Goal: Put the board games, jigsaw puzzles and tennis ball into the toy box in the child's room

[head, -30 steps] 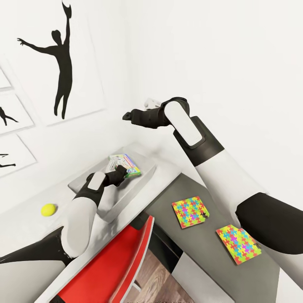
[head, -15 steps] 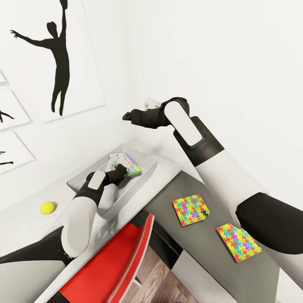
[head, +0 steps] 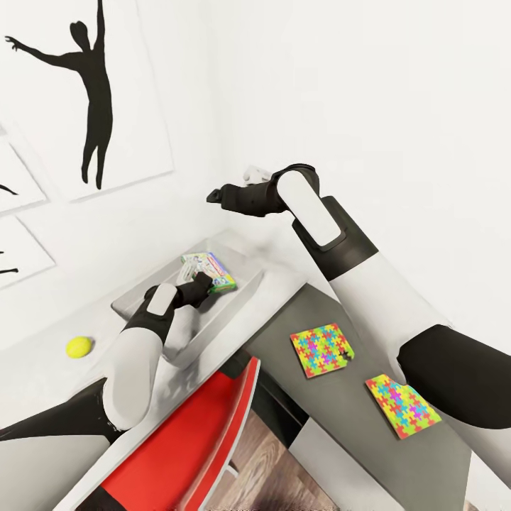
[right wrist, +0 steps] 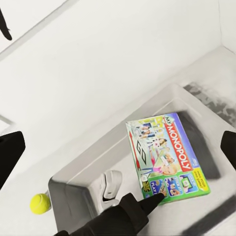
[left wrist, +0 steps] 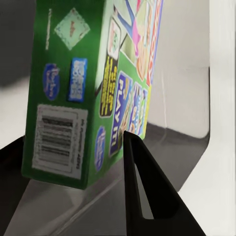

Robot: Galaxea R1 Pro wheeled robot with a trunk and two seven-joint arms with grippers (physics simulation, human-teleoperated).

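Gripping board game (left wrist: 93, 83) over toy box (head: 241, 301), L jaws; R jaws' gap partly cut off, wide.

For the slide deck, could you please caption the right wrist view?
Left gripper holding the Monopoly board game over the grey toy box, tennis ball waiting outside.

Counting now: I'm seeing one board game (head: 210, 272) sitting in one toy box (head: 142, 294), two jigsaw puzzles (head: 321, 350) (head: 402, 407), one tennis ball (head: 79, 346), one red chair (head: 188, 443), three silhouette wall prints (head: 92, 92), two claws showing.
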